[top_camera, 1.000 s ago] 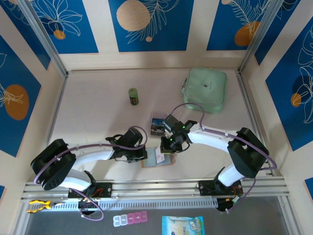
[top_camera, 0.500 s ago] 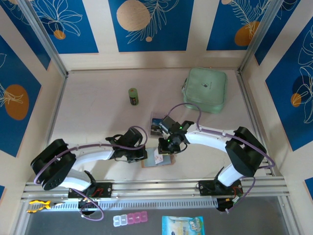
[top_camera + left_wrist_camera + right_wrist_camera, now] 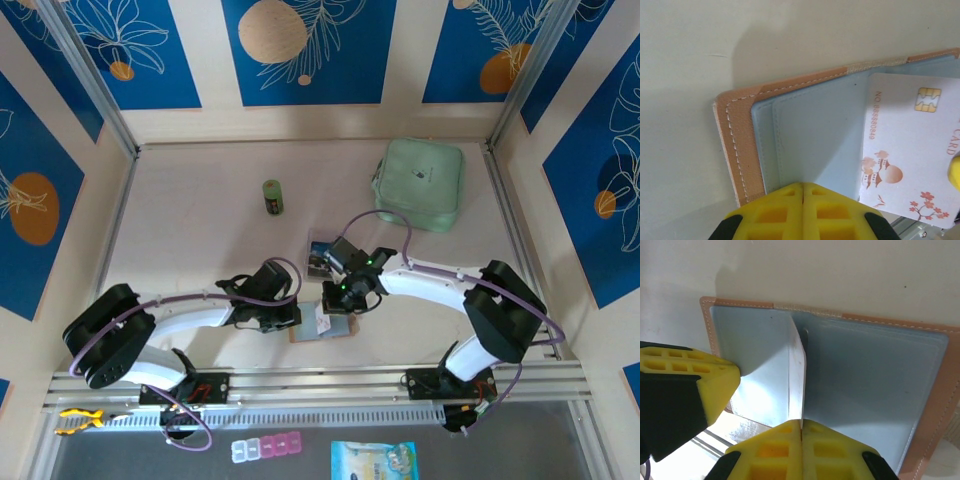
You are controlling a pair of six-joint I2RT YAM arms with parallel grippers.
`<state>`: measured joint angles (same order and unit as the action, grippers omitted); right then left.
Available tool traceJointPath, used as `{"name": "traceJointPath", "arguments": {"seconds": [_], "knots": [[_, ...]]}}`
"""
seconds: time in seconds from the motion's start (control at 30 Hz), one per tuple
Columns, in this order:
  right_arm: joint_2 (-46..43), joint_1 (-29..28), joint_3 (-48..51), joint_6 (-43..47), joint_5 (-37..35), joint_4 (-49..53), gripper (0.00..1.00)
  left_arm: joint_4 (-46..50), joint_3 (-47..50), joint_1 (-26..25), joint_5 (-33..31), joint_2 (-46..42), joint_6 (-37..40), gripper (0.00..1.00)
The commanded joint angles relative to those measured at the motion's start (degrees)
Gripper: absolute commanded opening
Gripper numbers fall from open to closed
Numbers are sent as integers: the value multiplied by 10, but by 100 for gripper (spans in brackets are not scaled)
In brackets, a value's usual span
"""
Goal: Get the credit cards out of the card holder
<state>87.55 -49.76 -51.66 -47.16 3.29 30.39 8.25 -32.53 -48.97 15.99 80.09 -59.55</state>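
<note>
1. Top external view: a pale table is seen enclosed by blue-patterned walls. Both arms are bent inward from the near edge so that their wrists meet near its middle.
2. A mint-green pouch is laid flat at the far right of the table, well apart from both grippers.
3. The card holder is spread open and flat near the middle of the table, toward the near edge, between the two wrists. In the wrist views its salmon border with pale stitching and its pale blue-grey inner pockets are shown.
4. The left gripper is seen in the left wrist view with its yellow fingers brought fully together and nothing visible between them. It is set over one end of the holder's open inside. Whether it is pressed onto the lining cannot be told.
5. The right gripper is clamped tightly on a white credit card. In the right wrist view the card is seen edge-on, standing up from the holder's inside near the fold. In the left wrist view its face is shown, with a gold chip, a printed number and pink blossoms. Whether any part is tucked in a pocket cannot be told.
6. Other credit cards, printed blue and dark, are laid in a clear tray just beyond the holder, beside the right wrist.
7. A small green bottle is placed further back, left of the pouch.
</note>
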Motion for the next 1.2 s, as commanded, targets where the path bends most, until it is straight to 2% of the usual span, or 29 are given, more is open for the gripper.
{"name": "traceJointPath", "arguments": {"seconds": [0.0, 0.27, 0.57, 0.7, 0.83, 0.93, 1.17], "knots": [[-23, -2, -14, 4, -25, 37, 5, 24, 3, 3, -14, -11, 1, 2], [-45, 7, -50, 77, -55, 94, 3, 31, -2, 2, -17, -22, 4, 5], [-39, 28, -109, 342, -84, 145, 0, 38, -10, 2, -22, -28, 9, 9], [-29, 44, -138, 488, -75, 159, 0, 46, -14, 4, -27, -35, 16, 10], [-9, 50, -179, 631, -99, 186, 0, 55, -16, 5, -33, -44, 18, 13], [25, 65, -226, 693, -114, 219, 0, 64, -12, 6, -44, -56, 23, 17], [102, 125, -349, 758, -64, 254, 0, 80, -12, 20, -55, -77, 34, 19]]}}
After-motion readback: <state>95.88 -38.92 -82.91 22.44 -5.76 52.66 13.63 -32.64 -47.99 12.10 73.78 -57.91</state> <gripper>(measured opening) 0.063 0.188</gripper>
